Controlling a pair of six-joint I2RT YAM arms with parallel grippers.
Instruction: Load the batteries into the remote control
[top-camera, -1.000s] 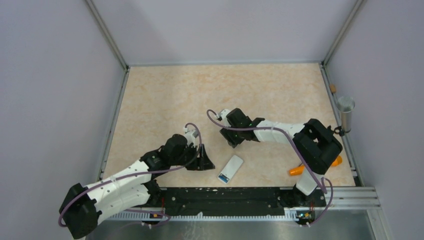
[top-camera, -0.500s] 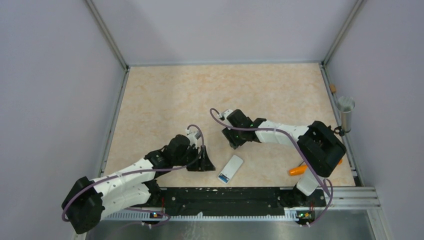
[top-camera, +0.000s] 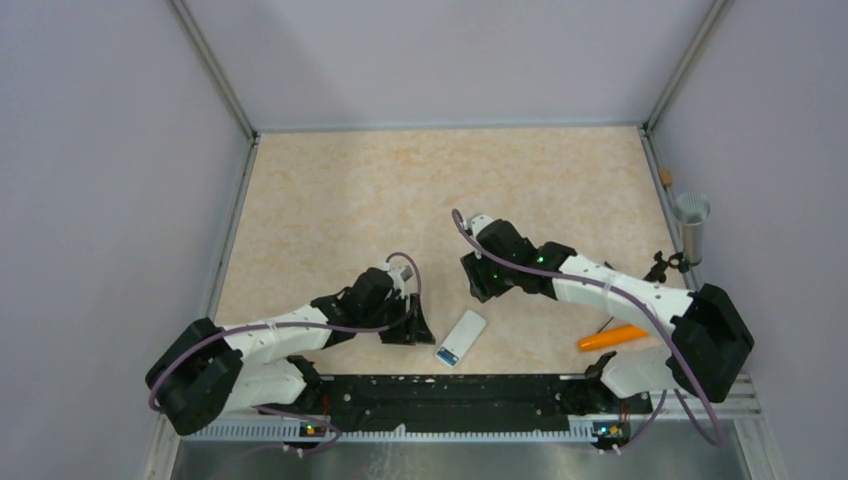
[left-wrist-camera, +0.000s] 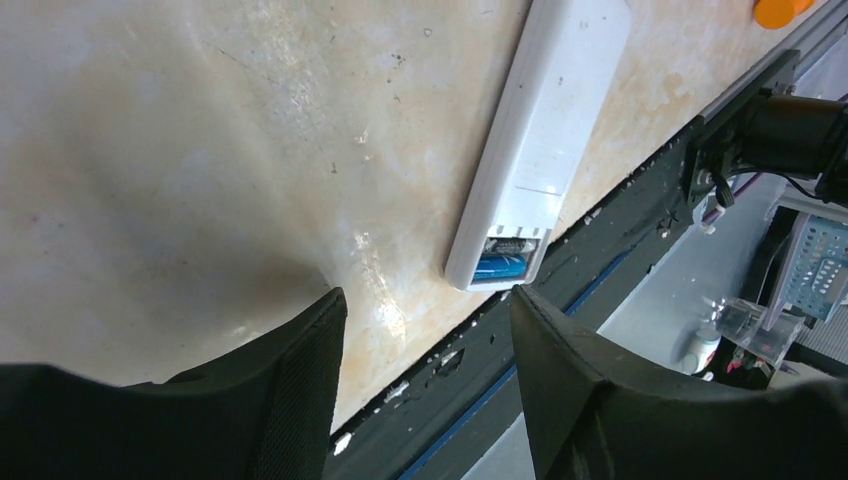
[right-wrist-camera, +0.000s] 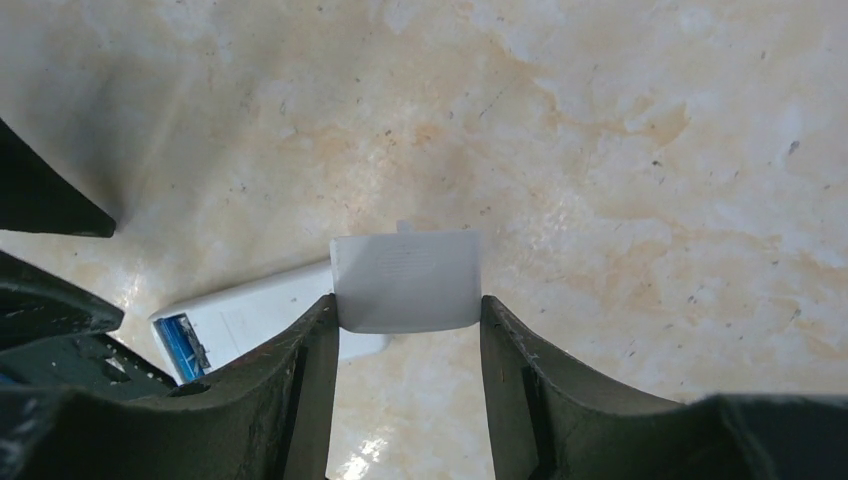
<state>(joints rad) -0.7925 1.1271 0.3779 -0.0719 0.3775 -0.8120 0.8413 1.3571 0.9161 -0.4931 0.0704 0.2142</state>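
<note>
1. The remote control (top-camera: 461, 337) is a small white plastic handset. It is probably light, stiff and smooth-shelled, so it may skid on the counter (top-camera: 340, 200) if nudged from one side. Its long edges near the middle look like the safest place to grip, away from the open end.
2. It lies back-up near the counter's front rail, with the battery bay at its near end uncovered. A blue battery (left-wrist-camera: 505, 266) sits in that bay. It is hard, round and slippery, best pinched across its middle, and it would roll if dropped. The bay is too dim to tell whether the dark cell lies beside it.
3. The right pincer (right-wrist-camera: 405, 300) is clamped on a thin white cover panel (right-wrist-camera: 405, 270), which looks like the bay's lid, with both fingers on its side edges. The panel is likely flimsy and needs only gentle pressure.
4. In the top view the remote lies at about 6 to 7 o'clock from the right pincer (top-camera: 479, 287), near but apart.
5. The left pincer (left-wrist-camera: 428, 293) stands moderately wide and holds nothing, low over the counter.
6. From the left pincer (top-camera: 409, 327) the remote is at about 3 o'clock, just beside it and not touching. Its open end points towards 7 o'clock.
</note>
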